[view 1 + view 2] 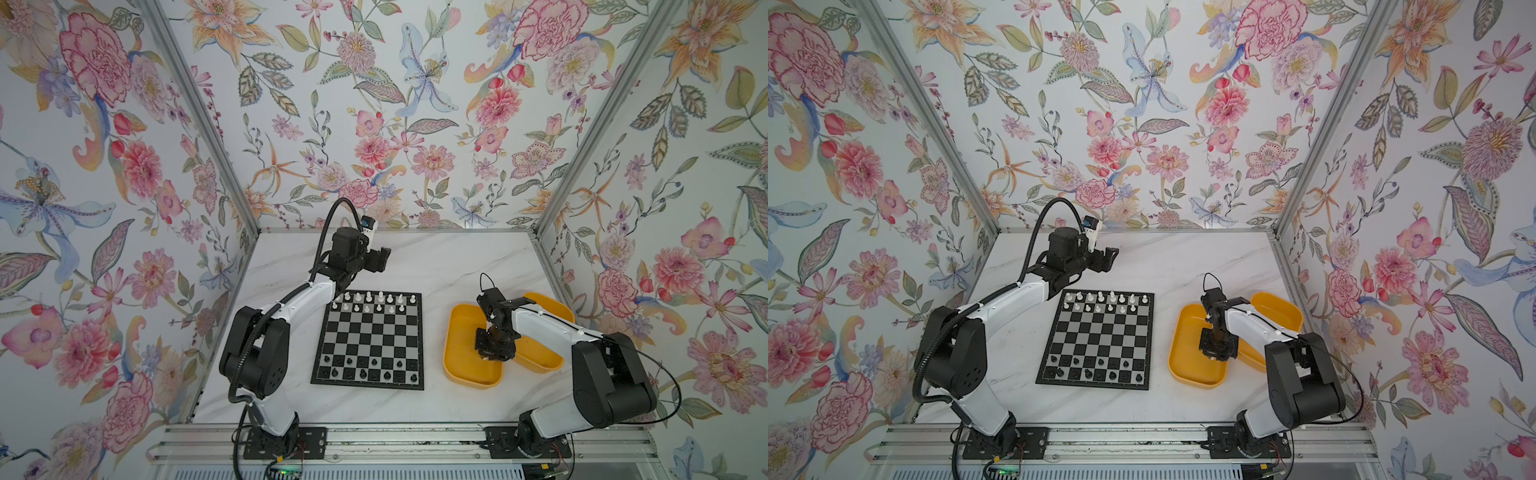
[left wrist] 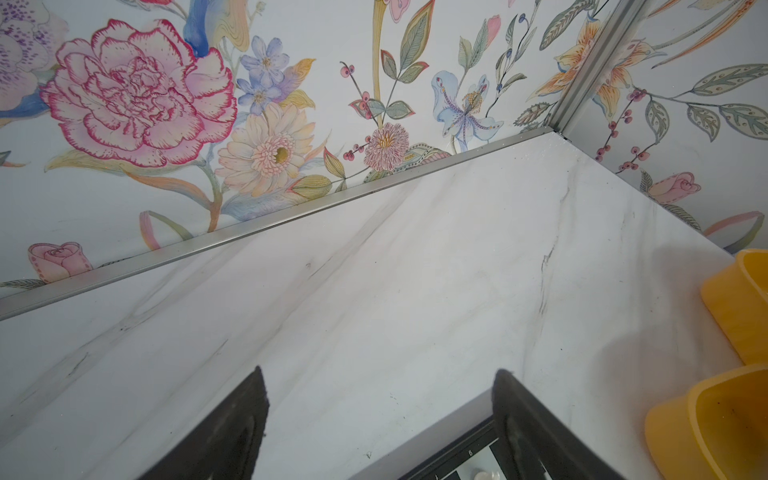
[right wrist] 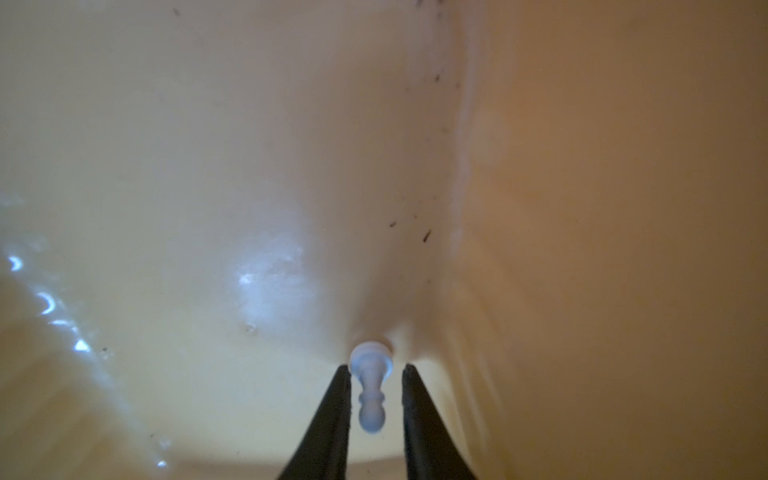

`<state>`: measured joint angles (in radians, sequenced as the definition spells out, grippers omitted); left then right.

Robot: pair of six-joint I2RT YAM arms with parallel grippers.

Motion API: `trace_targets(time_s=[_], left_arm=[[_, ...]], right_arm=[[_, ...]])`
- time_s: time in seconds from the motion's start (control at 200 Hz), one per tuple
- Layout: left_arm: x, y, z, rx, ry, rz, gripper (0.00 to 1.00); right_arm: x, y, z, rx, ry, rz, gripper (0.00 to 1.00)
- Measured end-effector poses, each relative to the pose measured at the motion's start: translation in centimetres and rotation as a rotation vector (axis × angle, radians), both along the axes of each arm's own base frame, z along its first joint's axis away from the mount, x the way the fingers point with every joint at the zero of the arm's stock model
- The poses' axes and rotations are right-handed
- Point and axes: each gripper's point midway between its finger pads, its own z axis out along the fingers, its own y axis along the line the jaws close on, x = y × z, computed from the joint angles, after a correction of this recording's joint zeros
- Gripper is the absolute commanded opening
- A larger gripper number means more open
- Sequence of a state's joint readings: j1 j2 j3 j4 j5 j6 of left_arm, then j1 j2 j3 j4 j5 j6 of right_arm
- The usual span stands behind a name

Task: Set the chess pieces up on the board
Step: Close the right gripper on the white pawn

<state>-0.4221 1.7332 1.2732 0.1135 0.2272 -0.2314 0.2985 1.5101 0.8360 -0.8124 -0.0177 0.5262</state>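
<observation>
The board (image 1: 370,337) (image 1: 1099,337) lies flat in the middle of the table. White chess pieces (image 1: 368,297) fill its far two rows in part, and black ones (image 1: 363,372) stand along its near two rows. My right gripper (image 1: 484,355) (image 3: 376,368) reaches down into the nearer yellow tub (image 1: 453,316). Its jaws sit narrowly on either side of an upright white pawn (image 3: 371,386) on the tub floor. My left gripper (image 1: 384,257) (image 2: 380,376) hangs open and empty above the table, just behind the middle of the board's far edge.
A second yellow tub (image 1: 544,301) (image 2: 739,307) stands to the right of the first, close to the right wall. Floral walls with metal posts enclose the marble table (image 1: 436,266) on three sides. The arm bases sit on a rail at the front edge.
</observation>
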Motion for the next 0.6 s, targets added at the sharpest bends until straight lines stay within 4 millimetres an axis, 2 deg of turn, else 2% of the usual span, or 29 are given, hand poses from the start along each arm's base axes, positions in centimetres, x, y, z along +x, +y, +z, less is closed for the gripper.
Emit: trace_targets(time_s=[0.601], left_arm=[[-0.22,-0.07,0.60,0.006,-0.013,0.013,0.86]], right_arm=[[0.22,0.14,-0.53,0.017,0.014,0.025,0.22]])
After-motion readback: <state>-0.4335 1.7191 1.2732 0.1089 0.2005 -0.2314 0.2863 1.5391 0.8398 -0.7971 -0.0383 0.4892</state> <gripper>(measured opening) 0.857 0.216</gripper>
